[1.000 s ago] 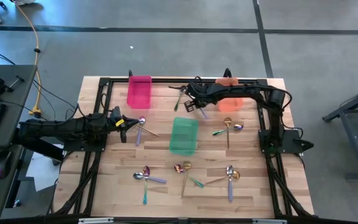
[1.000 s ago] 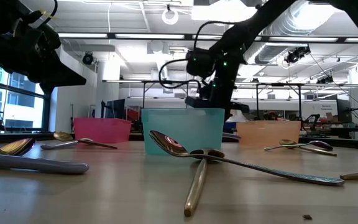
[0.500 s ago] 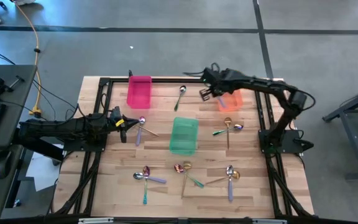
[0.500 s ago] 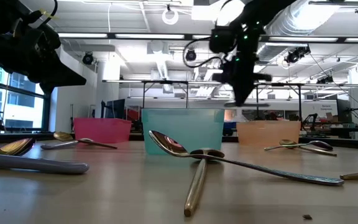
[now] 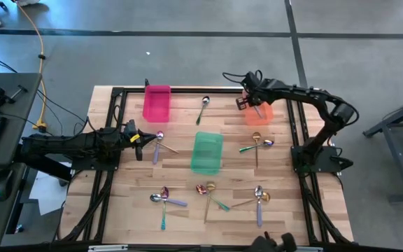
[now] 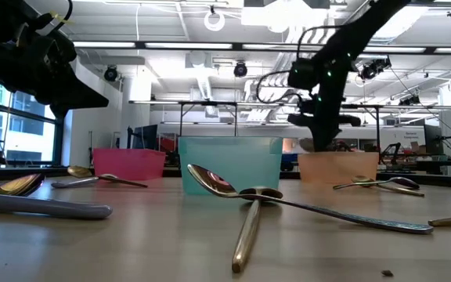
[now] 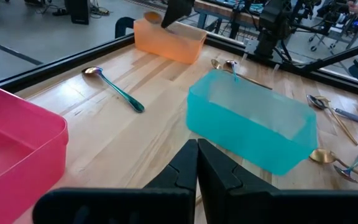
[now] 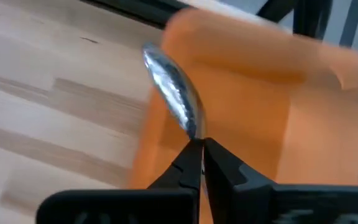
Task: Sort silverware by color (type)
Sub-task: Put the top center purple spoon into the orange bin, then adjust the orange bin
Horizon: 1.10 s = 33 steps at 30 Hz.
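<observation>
So the right arm has swung across from over by the green translucent plastic bin (image 5: pixel 206 152) to the orange translucent plastic bin (image 5: pixel 259 113), which I'll use as the landmark. The right gripper (image 8: pixel 197 147) now hangs just above that bin's near rim, fingers pinched tight on the neck of a small silver-bowled metal spoon (image 8: pixel 172 88); the handle is hidden, so I can't call its colour.

This looks like the drop-off step: the spoon is carried and sits over the orange bin but isn't released yet. Next move, I'd guess, is getting it fully over the open inside and opening the fingers so it lands in the bin rather than tipping off the rim.

The left gripper (image 7: pixel 197 163) waits fully closed and empty, well away from the orange bin, in front of the pink translucent plastic bin (image 5: pixel 157 103).

Other spoons lie loose on the wooden table (image 5: pixel 117 210), including a teal-handled spoon (image 5: pixel 203 109) between the pink and orange bins.
</observation>
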Tool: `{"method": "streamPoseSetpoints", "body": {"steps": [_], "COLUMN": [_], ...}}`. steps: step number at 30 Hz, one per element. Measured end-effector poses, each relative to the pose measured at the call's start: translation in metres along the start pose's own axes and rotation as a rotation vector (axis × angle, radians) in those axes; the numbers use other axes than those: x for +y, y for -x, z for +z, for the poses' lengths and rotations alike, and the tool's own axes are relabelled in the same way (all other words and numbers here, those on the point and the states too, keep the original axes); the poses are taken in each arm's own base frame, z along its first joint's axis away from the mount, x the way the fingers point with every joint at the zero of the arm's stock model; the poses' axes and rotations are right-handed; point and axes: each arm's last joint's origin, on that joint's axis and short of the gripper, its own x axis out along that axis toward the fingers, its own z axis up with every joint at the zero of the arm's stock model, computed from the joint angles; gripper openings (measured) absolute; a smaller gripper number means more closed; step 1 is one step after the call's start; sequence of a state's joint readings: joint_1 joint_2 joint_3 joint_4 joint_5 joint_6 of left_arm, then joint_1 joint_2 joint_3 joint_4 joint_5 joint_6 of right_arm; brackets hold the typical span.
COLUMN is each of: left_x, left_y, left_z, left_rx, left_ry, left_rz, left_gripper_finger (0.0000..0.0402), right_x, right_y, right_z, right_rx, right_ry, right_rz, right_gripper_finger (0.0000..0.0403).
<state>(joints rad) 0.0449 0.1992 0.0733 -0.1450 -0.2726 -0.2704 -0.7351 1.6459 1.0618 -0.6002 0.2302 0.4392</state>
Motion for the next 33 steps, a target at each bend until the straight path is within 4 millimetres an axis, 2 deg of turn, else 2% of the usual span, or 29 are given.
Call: {"method": "streamPoseSetpoints", "body": {"steps": [6,14,17,22,24,26,29,33], "left_x": [0.0,0.0,0.0,0.0,0.0,0.0,0.0,0.0], "left_y": [0.0,0.0,0.0,0.0,0.0,0.0,0.0,0.0], "left_z": [0.0,0.0,0.0,0.0,0.0,0.0,0.0,0.0], "left_rx": [0.0,-0.003,-0.003,-0.003,-0.003,-0.003,-0.003,-0.003], "left_ry": [0.008,0.016,0.021,0.045,0.052,0.06,0.061,0.061], "left_rz": [0.0,0.008,0.009,0.009,0.009,0.009,0.009,0.009], "left_gripper_finger": [0.0,0.0,0.0,0.0,0.0,0.0,0.0,0.0], "right_x": [-0.011,-0.01,-0.015,-0.03,-0.038,-0.046,-0.055,-0.06], "right_y": [-0.017,-0.021,-0.01,0.037,0.058,0.069,0.068,0.049], "right_z": [-0.007,-0.005,-0.003,0.001,-0.003,-0.014,-0.034,-0.058], "right_rx": [-0.005,-0.037,-0.056,-0.038,-0.003,0.066,0.173,0.26], "right_ry": [-0.051,-0.053,-0.023,0.023,0.032,0.031,0.04,0.043], "right_rz": [0.05,0.099,0.109,0.049,-0.012,-0.062,-0.103,-0.135], "right_gripper_finger": [0.0001,0.0,0.0,0.0,0.0,0.0,0.0,0.0]}}
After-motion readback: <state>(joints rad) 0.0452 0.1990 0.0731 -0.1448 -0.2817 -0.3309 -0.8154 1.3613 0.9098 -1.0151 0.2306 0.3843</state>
